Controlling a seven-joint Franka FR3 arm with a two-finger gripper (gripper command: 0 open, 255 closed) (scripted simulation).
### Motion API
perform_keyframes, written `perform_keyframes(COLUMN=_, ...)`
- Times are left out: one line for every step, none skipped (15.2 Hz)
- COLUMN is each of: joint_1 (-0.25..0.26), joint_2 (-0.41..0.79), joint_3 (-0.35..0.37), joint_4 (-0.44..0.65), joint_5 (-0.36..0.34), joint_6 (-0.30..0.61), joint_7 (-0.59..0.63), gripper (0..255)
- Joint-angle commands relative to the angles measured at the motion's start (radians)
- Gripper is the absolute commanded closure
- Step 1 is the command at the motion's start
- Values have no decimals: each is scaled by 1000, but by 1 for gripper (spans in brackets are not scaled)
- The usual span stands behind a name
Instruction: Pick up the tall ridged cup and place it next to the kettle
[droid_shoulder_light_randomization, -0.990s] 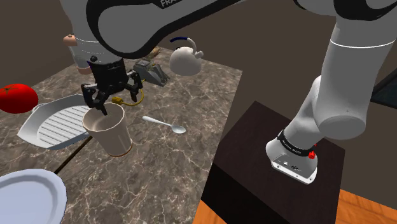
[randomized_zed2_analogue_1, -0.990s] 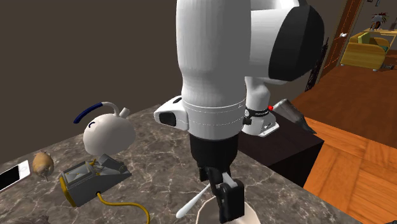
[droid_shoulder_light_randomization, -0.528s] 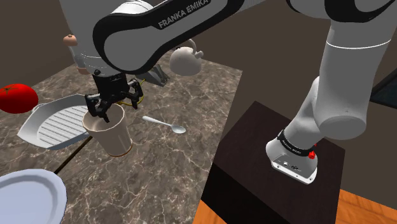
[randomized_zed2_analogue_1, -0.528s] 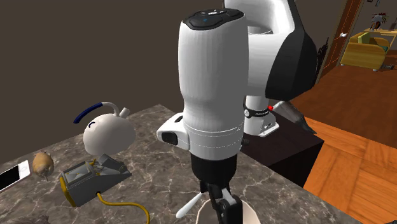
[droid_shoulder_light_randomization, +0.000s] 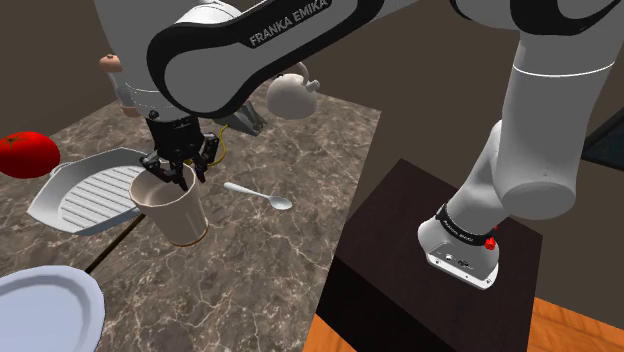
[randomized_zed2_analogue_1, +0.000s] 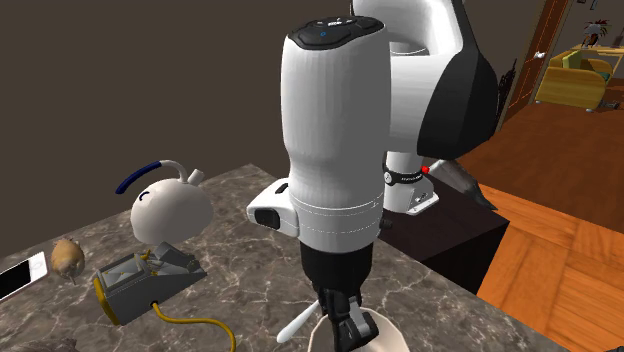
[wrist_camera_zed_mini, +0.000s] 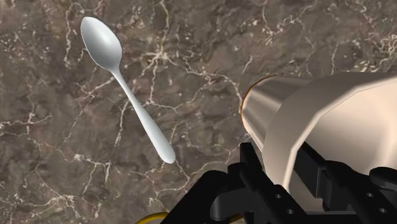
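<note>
The cream cup (droid_shoulder_light_randomization: 181, 216) stands upright on the marble bench (droid_shoulder_light_randomization: 250, 265), just beside a ribbed white tray (droid_shoulder_light_randomization: 78, 196) and near a white spoon (droid_shoulder_light_randomization: 258, 195). A second ago the pincer (droid_shoulder_light_randomization: 177, 174) hung over the cup's mouth with its fingers spread wide. Since then it has come down onto the rim and drawn them in, so that one finger now sits inside the cup and the other outside. In the wrist view the cup's wall is clasped between the two black fingers, so the pincer looks clamped on that side of the rim, not around the whole body. The cup's base still seems to rest on the bench, so I judge the grasp made and the lift not yet begun. The white kettle (droid_shoulder_light_randomization: 291, 96) with its blue handle stands well apart at the far end of the bench, beyond the spoon, so a carry across is left. A hold on one wall could let the cup tilt when it is raised.
</note>
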Motion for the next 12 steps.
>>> perform_keyframes(joint_1=0, joint_2=0, joint_3=0, joint_4=0, joint_5=0, joint_6=0, joint_7=0, gripper=255)
perform_keyframes(joint_1=0, joint_2=0, joint_3=0, joint_4=0, joint_5=0, joint_6=0, joint_7=0, gripper=255)
perform_keyframes(joint_1=0, joint_2=0, joint_3=0, joint_4=0, joint_5=0, joint_6=0, joint_7=0, gripper=255)
perform_keyframes(joint_1=0, joint_2=0, joint_3=0, joint_4=0, joint_5=0, joint_6=0, joint_7=0, gripper=255)
perform_keyframes(joint_1=0, joint_2=0, joint_3=0, joint_4=0, joint_5=0, joint_6=0, joint_7=0, gripper=255)
perform_keyframes(joint_1=0, joint_2=0, joint_3=0, joint_4=0, joint_5=0, joint_6=0, joint_7=0, gripper=255)
perform_keyframes(joint_1=0, joint_2=0, joint_3=0, joint_4=-1, joint_5=0, joint_6=0, joint_7=0, gripper=255)
perform_keyframes(joint_1=0, joint_2=0, joint_3=0, joint_4=0, joint_5=0, joint_6=0, joint_7=0, gripper=255)
perform_keyframes(joint_1=-1, joint_2=-5, joint_3=1, joint_4=7, joint_5=3, joint_6=-11, joint_7=-1, gripper=255)
perform_keyframes(joint_1=-1, joint_2=-10, joint_3=2, joint_4=13, joint_5=5, joint_6=-23, joint_7=-2, gripper=255)
perform_keyframes(joint_1=-2, joint_2=-14, joint_3=4, joint_4=21, joint_5=7, joint_6=-34, joint_7=-3, gripper=255)
perform_keyframes(joint_1=-2, joint_2=-19, joint_3=5, joint_4=29, joint_5=9, joint_6=-46, joint_7=-4, gripper=255)
